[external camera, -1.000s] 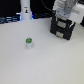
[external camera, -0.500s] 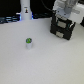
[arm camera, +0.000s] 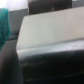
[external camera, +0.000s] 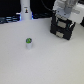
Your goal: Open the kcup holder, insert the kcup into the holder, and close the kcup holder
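Where the exterior view shows the whole bench, the kcup, a small white cylindrical pod with a green top, stands upright at left of centre, alone on the surface. The kcup holder, a black boxy drawer unit with pale rectangular marks on its front, sits in the upper right of that frame; whether its drawer is out at all cannot be told at this resolution.

Surface: a plain white table, evenly lit. Along the top edge the background is dark, with 1 tall white bottle-like object standing in the upper left, a blue glow at its base.

The pale robot arm comes down in the upper right corner, directly over the kcup holder, and the gripper is at the holder's top. Finger spacing is not resolvable; I cannot tell how far it is open or whether it holds anything. The kcup lies well apart from it, toward the lower left.

Wrist view: blurred pale grey flat top and dark glossy side of the kcup holder fill the frame, very close; a teal patch at the left edge is unidentifiable.
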Motion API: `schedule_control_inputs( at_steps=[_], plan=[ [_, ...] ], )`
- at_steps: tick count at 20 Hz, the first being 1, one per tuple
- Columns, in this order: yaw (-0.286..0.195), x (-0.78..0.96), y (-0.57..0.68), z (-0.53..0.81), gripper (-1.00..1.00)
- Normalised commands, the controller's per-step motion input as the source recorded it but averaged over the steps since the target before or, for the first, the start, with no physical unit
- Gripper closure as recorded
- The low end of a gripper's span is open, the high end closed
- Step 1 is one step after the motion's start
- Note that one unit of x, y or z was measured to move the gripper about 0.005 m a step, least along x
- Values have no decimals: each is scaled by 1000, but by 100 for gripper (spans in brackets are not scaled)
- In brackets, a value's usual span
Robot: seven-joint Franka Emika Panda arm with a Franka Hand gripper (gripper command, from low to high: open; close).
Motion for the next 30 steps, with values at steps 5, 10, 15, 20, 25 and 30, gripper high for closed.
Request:
schedule_control_inputs(
  at_steps=[5,10,15,20,25,30],
  plan=[
    [25,-83,-1,0,100],
    [-5,117,-24,1,100],
    [-59,747,-251,174,100],
    [-69,909,-361,209,100],
    [-69,918,-361,155,100],
    [-71,931,-365,185,100]
  ],
)
